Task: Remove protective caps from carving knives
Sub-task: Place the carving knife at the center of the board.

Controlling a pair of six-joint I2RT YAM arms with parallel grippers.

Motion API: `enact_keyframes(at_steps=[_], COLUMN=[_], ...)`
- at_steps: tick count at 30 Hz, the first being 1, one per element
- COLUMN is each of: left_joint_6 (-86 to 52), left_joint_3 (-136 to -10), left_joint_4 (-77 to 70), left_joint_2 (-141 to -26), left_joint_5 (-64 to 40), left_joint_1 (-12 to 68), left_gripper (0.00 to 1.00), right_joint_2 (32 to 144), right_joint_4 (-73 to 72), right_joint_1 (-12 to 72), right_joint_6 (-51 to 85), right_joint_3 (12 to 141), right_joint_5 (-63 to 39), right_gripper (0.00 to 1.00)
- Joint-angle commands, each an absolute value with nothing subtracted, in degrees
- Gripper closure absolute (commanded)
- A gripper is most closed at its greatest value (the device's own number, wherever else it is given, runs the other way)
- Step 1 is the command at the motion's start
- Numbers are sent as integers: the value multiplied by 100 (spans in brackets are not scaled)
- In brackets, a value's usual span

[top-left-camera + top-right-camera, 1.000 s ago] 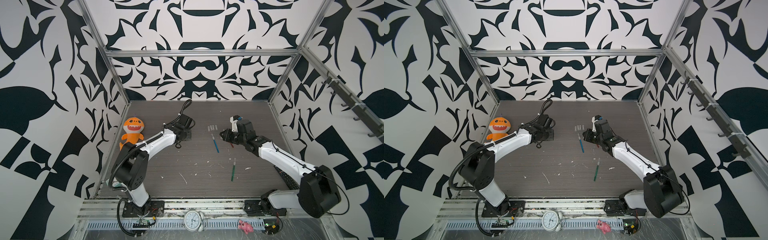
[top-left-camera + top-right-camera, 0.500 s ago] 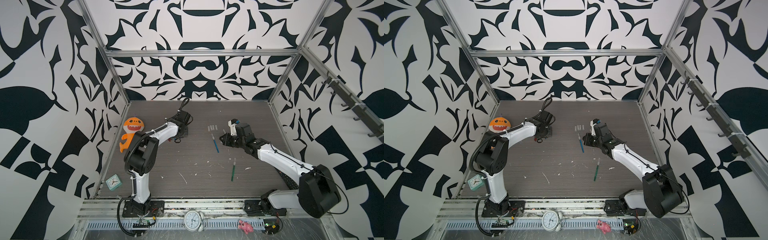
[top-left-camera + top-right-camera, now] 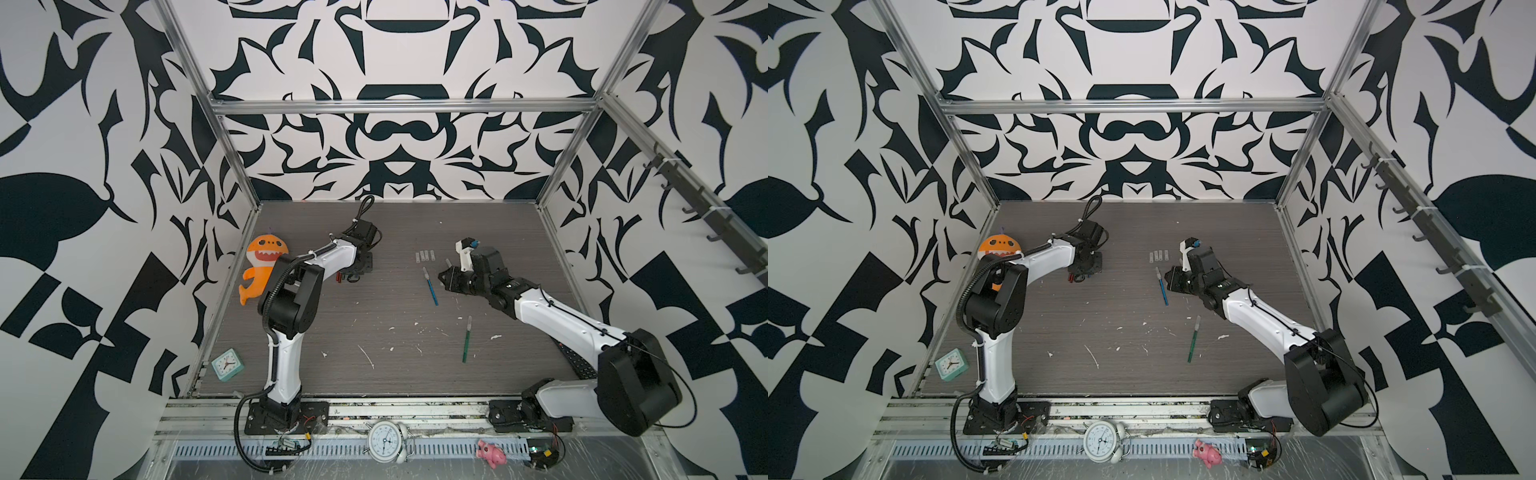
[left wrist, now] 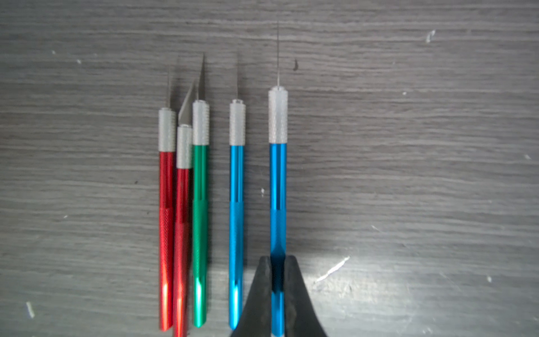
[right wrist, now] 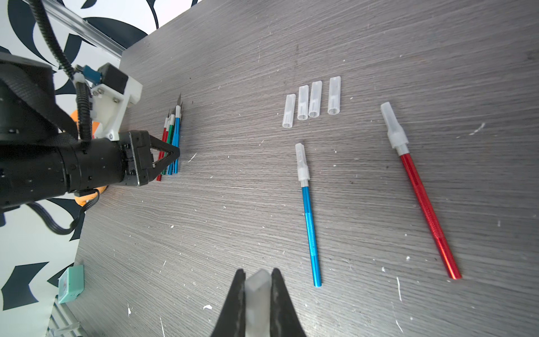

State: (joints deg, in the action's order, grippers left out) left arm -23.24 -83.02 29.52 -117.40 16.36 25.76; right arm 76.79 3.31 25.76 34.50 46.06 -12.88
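Shifted leftward since before, the bare blue knife (image 4: 278, 175) sits clamped in the left tool (image 4: 277, 259) beside four uncapped knives (image 4: 200, 175) on the counter (image 4: 408, 175), the right tool (image 5: 258, 272) pinching a cap (image 5: 258, 291), next due beside the cap row (image 5: 309, 102).

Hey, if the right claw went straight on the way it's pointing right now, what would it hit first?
Probably the bare table: the right claw, shut on a cap, points at open wood between the capped blue knife and the left claw. Depth is unclear, so that's a guess.
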Motion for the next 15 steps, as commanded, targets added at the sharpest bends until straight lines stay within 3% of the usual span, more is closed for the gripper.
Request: enact_keyframes(at_steps=[1, 15], left_joint_6=[-2258, -2199], left_joint_3=[-8489, -8615], left_joint_4=[3176, 3405], left_joint_2=[-11921, -12080], left_joint_5=[1690, 1801], left_joint_1=[2549, 2505], left_gripper=[100, 100], right_joint_2=[7605, 7689], right_joint_4=[98, 62], right_joint_1=[2619, 2680], right_joint_6=[3411, 3419], right_joint_3=[4553, 4562], right_joint_5=[-1299, -1291], right_gripper=[100, 100])
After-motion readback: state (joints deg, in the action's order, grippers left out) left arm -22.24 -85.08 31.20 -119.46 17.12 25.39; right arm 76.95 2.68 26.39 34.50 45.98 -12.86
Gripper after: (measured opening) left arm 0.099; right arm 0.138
